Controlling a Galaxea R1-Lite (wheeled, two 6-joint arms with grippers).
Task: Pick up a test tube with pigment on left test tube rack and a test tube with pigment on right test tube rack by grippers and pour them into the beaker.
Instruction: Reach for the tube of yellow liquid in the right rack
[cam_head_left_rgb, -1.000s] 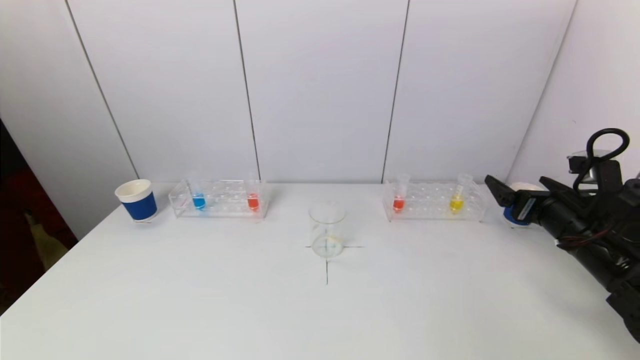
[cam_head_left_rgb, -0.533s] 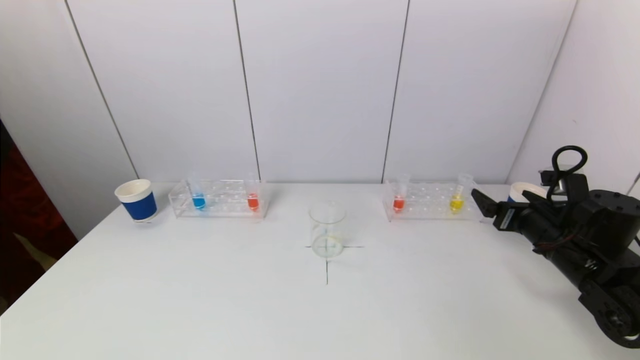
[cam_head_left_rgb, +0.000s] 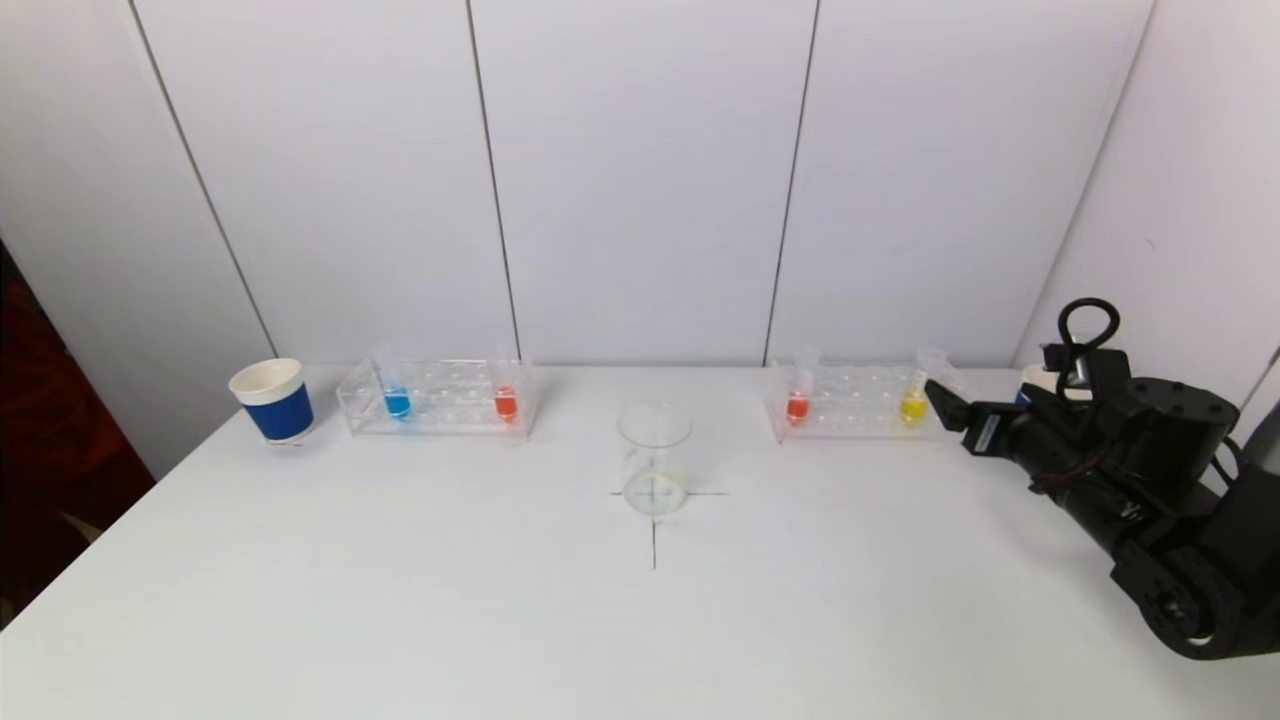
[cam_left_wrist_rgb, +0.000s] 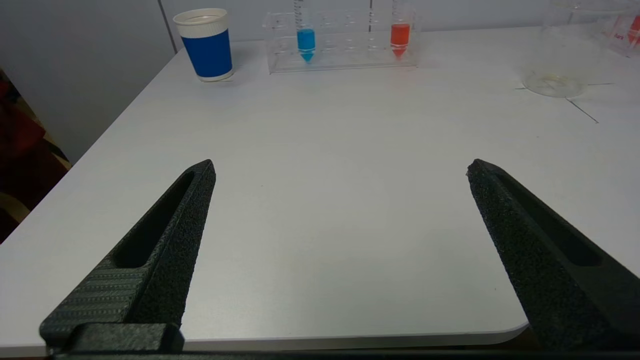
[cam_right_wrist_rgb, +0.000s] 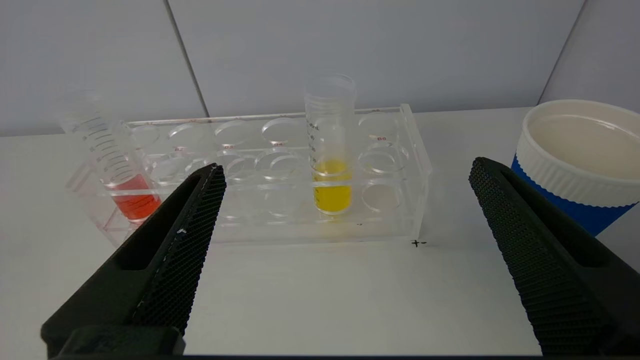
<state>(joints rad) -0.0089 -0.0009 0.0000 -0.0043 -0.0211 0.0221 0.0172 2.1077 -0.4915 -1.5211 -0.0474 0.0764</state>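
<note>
The right end effector (cam_head_left_rgb: 950, 412) reached low and level over the desk (cam_head_left_rgb: 500, 600), spread wide and empty, facing the upright yellow test tube (cam_right_wrist_rgb: 330, 150).

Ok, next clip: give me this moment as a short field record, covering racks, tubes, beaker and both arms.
left rack: blue tube, red tube, both seated
right rack: red tube, yellow tube, both seated
beaker: on the cross mark, between the racks, no pigment in it
right gripper: jaws open, facing the yellow tube, not touching
left gripper: jaws open, at the near table edge, holding nothing
cups: blue cup beside left rack, another beside right rack
</note>
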